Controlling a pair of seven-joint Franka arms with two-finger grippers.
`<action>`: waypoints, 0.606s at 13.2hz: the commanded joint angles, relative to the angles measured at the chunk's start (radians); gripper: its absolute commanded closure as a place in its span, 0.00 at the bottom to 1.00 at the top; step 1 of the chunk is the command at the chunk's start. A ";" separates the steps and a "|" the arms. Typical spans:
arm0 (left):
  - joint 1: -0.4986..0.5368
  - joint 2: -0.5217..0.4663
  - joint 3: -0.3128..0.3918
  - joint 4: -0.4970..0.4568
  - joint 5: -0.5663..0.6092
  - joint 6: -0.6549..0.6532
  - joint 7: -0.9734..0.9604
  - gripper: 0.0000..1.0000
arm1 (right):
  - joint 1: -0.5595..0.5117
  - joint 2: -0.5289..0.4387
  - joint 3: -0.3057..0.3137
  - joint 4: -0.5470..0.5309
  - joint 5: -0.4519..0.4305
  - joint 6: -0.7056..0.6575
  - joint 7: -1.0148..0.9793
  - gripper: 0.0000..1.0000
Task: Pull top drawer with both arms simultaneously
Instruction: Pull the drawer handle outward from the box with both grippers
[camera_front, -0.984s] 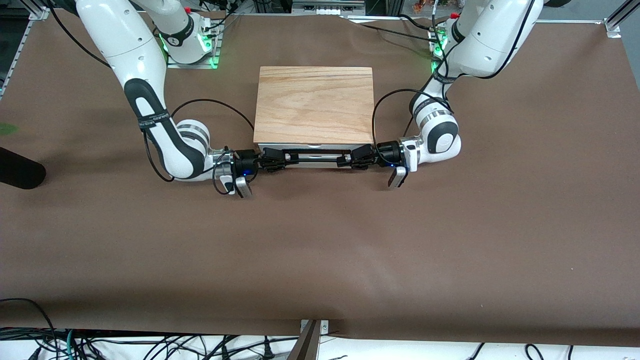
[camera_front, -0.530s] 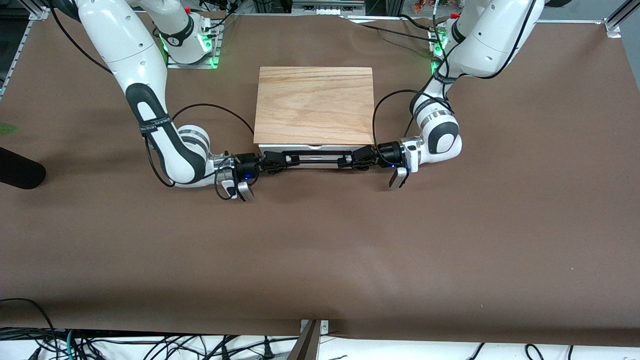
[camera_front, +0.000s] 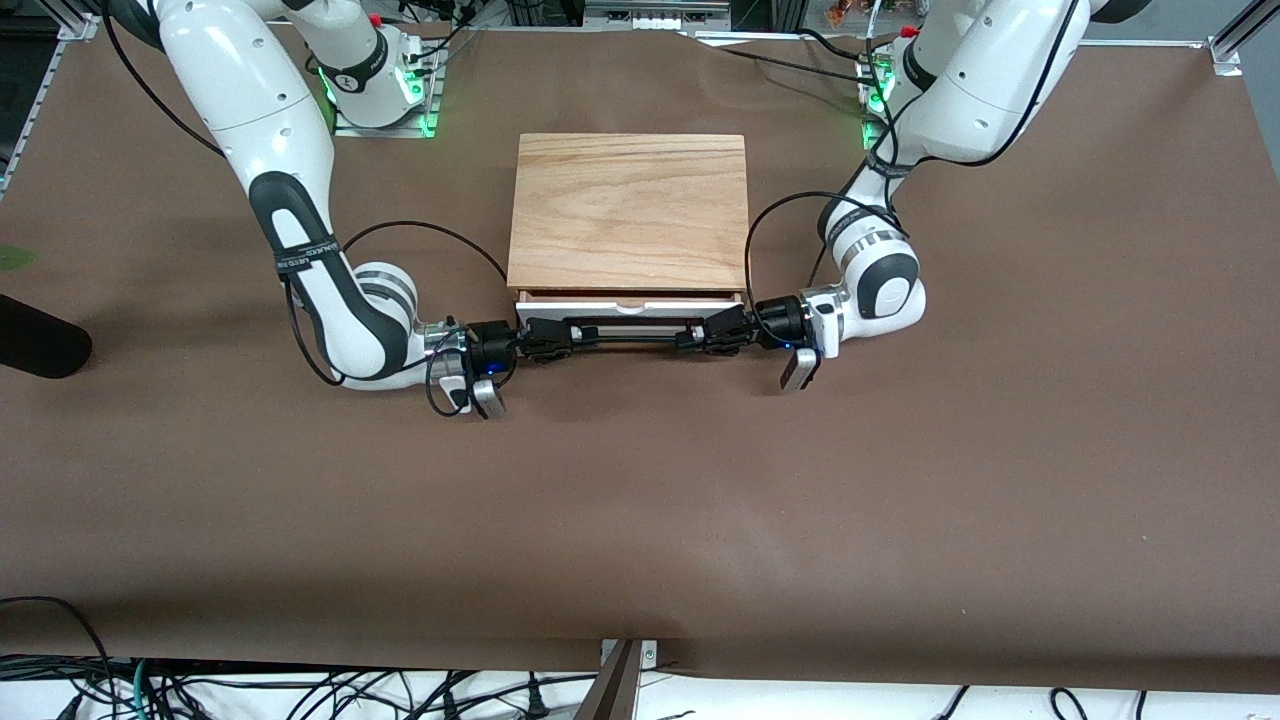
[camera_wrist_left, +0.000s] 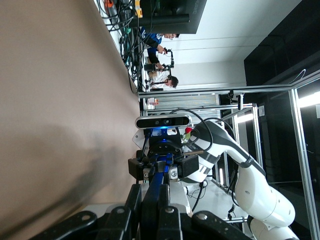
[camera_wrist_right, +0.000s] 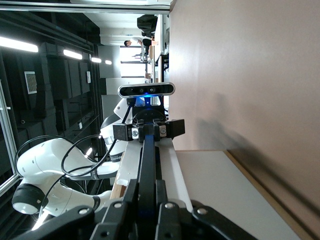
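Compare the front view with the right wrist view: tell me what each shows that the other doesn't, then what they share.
Front view only: the box's wood-grain top, both arm bases, and a narrow strip of the top drawer showing out from under the top.

Right wrist view only: a look straight down the black bar handle, with room lights and people in the distance.

Both: the right gripper shut on the handle at the right arm's end, the left gripper shut on it at the left arm's end, and the drawer's white front panel.
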 joint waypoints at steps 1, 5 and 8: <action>-0.002 0.031 -0.007 0.002 0.045 0.005 -0.003 1.00 | -0.043 0.001 -0.020 0.160 0.061 0.023 0.158 1.00; 0.008 0.054 0.014 0.043 0.100 0.006 -0.067 1.00 | -0.055 0.036 -0.020 0.224 0.063 0.027 0.161 1.00; 0.016 0.078 0.037 0.078 0.127 0.006 -0.092 1.00 | -0.057 0.053 -0.020 0.250 0.064 0.029 0.161 1.00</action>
